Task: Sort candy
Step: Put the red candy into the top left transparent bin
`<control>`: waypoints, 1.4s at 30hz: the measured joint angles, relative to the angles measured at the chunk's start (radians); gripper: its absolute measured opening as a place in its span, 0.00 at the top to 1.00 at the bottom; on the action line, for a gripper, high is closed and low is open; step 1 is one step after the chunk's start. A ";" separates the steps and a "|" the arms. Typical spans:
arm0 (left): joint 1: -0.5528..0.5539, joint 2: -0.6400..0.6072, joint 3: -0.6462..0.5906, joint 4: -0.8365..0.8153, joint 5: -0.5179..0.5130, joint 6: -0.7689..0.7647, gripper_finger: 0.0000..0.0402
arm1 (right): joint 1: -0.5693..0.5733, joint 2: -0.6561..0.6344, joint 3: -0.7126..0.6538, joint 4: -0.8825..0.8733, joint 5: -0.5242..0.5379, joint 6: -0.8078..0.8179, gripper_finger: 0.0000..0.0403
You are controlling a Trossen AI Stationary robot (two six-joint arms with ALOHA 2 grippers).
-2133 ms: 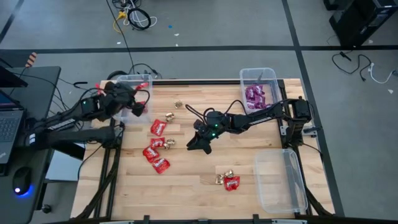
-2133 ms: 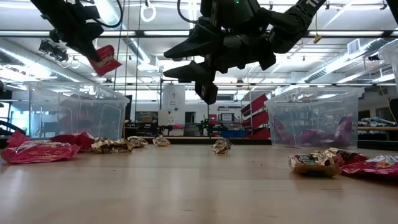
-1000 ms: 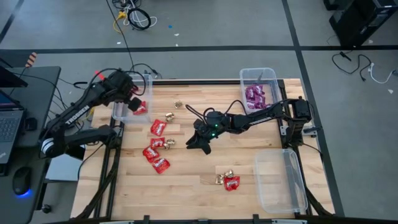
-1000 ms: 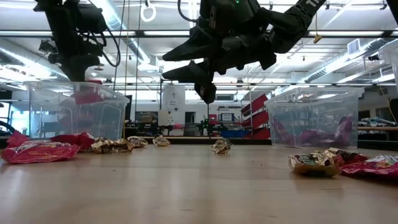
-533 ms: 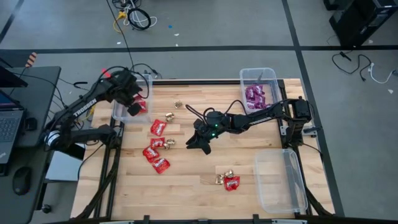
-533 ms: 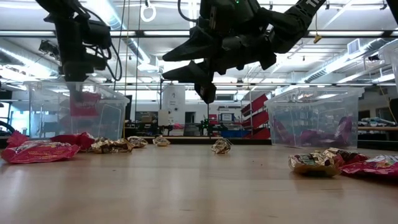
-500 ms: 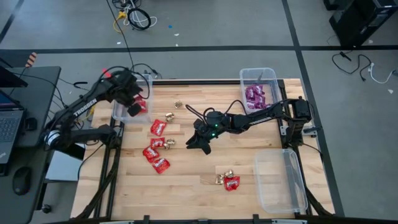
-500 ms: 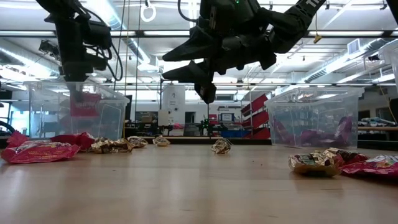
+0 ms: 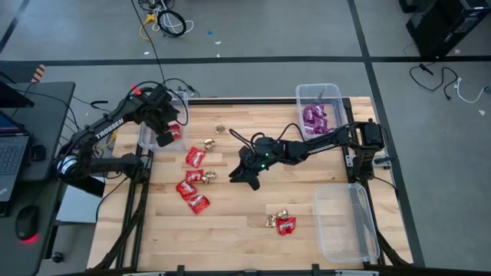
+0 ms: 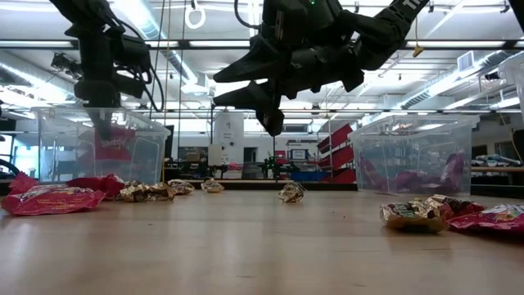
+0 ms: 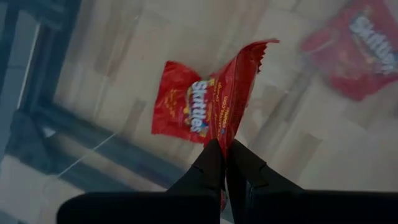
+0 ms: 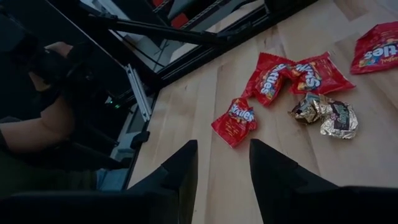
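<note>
- Left fingers (image 11: 224,163) pinched on a red packet (image 11: 236,87), held over the left bin (image 9: 175,100); another red packet (image 11: 180,109) lies in it.
- Right fingers (image 12: 222,163) spread, empty, hovering mid-counter (image 9: 230,230); red packets (image 12: 277,74) and gold piece (image 12: 323,115) lie ahead on the wood.

The high view looks straight down on the whole tabletop (image 9: 230,230); the low view looks level across it into the room. Each wrist view looks closely down past its own fingers at the wood, which all views share.
</note>
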 joint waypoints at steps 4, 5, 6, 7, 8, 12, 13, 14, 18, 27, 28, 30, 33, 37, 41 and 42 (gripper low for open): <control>0.000 0.000 0.000 0.001 0.016 0.041 0.98 | 0.000 0.000 0.000 0.000 0.000 -0.005 0.68; 0.000 0.000 0.000 0.001 0.033 0.045 0.98 | 0.000 0.000 0.000 0.000 0.000 -0.006 0.68; 0.000 0.000 0.000 0.001 0.043 0.046 0.98 | 0.000 0.000 0.000 0.000 0.000 -0.007 0.68; 0.000 0.000 0.000 0.001 0.049 0.046 0.98 | 0.000 0.000 0.000 0.000 0.001 -0.007 0.68; 0.000 0.000 0.000 0.001 0.056 0.046 0.98 | 0.000 0.000 0.000 0.000 0.003 -0.007 0.68; 0.000 0.000 0.000 -0.012 0.088 0.074 0.98 | 0.000 0.000 0.000 0.000 0.003 -0.007 0.68; 0.000 0.000 0.000 -0.013 0.091 0.077 0.98 | 0.000 0.000 0.000 0.000 0.003 -0.007 0.68; 0.000 0.000 0.000 -0.011 0.092 0.080 0.98 | 0.000 0.000 0.000 0.000 0.003 -0.007 0.68; 0.000 0.000 0.000 -0.011 0.095 0.080 0.98 | 0.000 0.000 0.000 0.000 0.003 -0.008 0.68; 0.000 0.000 0.000 -0.011 0.098 0.088 0.98 | 0.000 0.000 0.000 0.000 0.003 -0.011 0.68; 0.000 0.000 0.000 -0.011 0.098 0.088 0.98 | 0.000 0.000 0.000 0.000 0.003 -0.011 0.68; 0.000 0.000 0.000 -0.011 0.098 0.088 0.98 | 0.000 0.000 0.000 0.000 0.003 -0.017 0.68; 0.000 0.000 0.000 -0.011 0.098 0.088 0.98 | 0.000 0.000 0.000 0.000 0.003 -0.022 0.68; 0.000 0.000 0.000 -0.006 0.098 0.088 0.97 | 0.000 0.000 0.000 0.000 0.003 -0.022 0.68; 0.000 0.000 0.000 0.001 0.098 0.088 0.96 | 0.000 0.000 0.000 0.000 0.003 -0.022 0.68; 0.000 0.000 0.000 0.001 0.098 0.088 0.95 | 0.000 0.000 0.000 0.000 0.003 -0.022 0.68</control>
